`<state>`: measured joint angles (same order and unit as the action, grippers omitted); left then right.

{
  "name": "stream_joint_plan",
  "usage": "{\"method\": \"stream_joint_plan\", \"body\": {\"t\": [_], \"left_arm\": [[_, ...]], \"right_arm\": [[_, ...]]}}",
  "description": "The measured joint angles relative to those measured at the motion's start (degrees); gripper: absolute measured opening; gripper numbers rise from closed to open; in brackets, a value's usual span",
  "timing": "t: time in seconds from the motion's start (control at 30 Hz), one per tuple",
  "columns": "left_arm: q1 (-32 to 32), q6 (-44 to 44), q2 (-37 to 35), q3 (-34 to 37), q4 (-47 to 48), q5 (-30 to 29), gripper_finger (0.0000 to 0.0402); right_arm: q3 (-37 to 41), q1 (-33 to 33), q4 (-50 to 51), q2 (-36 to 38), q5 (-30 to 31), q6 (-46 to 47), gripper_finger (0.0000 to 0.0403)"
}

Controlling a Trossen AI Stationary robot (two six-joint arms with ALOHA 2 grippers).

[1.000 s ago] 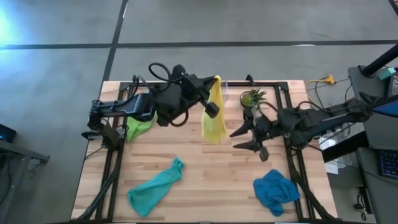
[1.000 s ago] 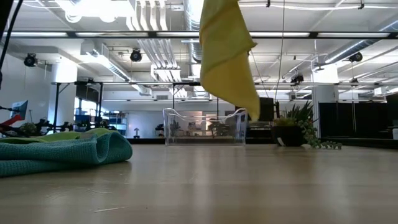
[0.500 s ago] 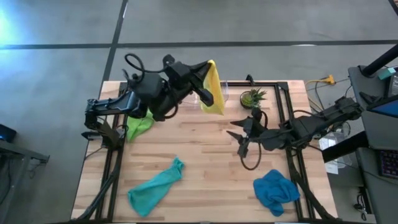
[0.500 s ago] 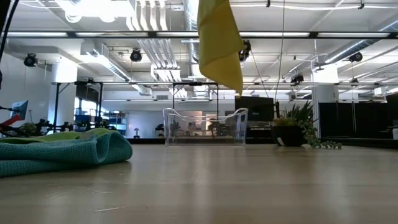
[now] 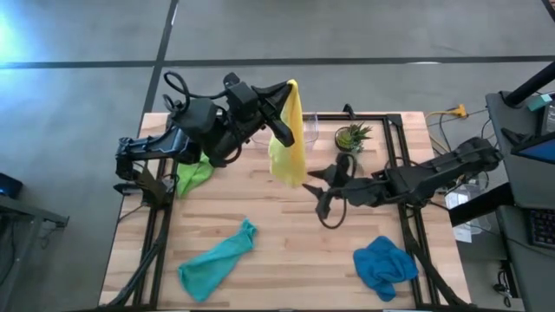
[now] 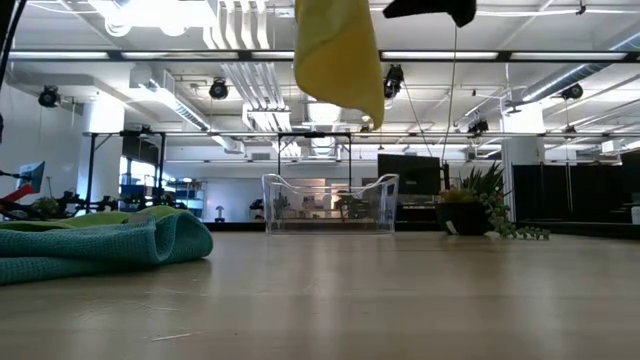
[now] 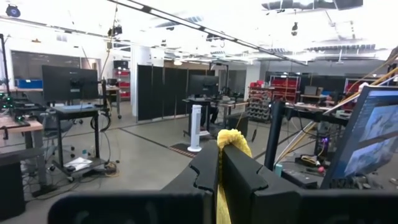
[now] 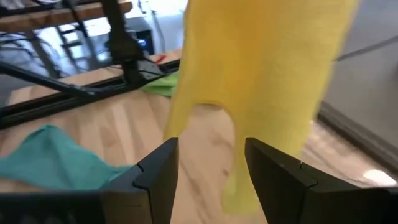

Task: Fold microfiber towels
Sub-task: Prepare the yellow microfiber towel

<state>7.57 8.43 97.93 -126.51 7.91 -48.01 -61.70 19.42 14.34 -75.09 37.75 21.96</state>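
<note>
Yellow towel [image 5: 288,147] hangs above the tabletop [image 5: 277,234], pinched in my left hand [image 5: 289,94]; my right hand [image 5: 317,184], fingers spread, sits just beside its lower edge.

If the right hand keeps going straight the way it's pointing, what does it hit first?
Most likely the yellow towel hanging from the shut left hand. The right hand, fingers open, aims at its lower edge in the right wrist view; how far off it hangs is unclear.
</note>
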Motion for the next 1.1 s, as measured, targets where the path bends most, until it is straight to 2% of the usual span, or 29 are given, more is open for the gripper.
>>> {"method": "stream_joint_plan", "body": {"t": [0.17,0.57,0.9,1.1], "left_arm": [[0.0,2.4,0.0,0.0,0.0,0.0,0.0000],[0.0,2.5,0.0,0.0,-0.3,0.0,0.0000],[0.0,2.6,0.0,0.0,-0.5,0.0,0.0000],[0.0,3.0,0.0,0.0,-1.8,0.1,0.0000]], "right_arm": [[-2.1,0.1,-1.7,-2.6,-0.6,-3.8,0.0179],[-4.6,-1.7,-1.7,-6.1,-0.6,-5.9,0.0178],[-4.6,-3.2,-1.3,-4.5,3.8,-6.0,0.0178],[-4.6,-3.2,-0.8,-3.0,3.9,-6.7,0.0178]]}}
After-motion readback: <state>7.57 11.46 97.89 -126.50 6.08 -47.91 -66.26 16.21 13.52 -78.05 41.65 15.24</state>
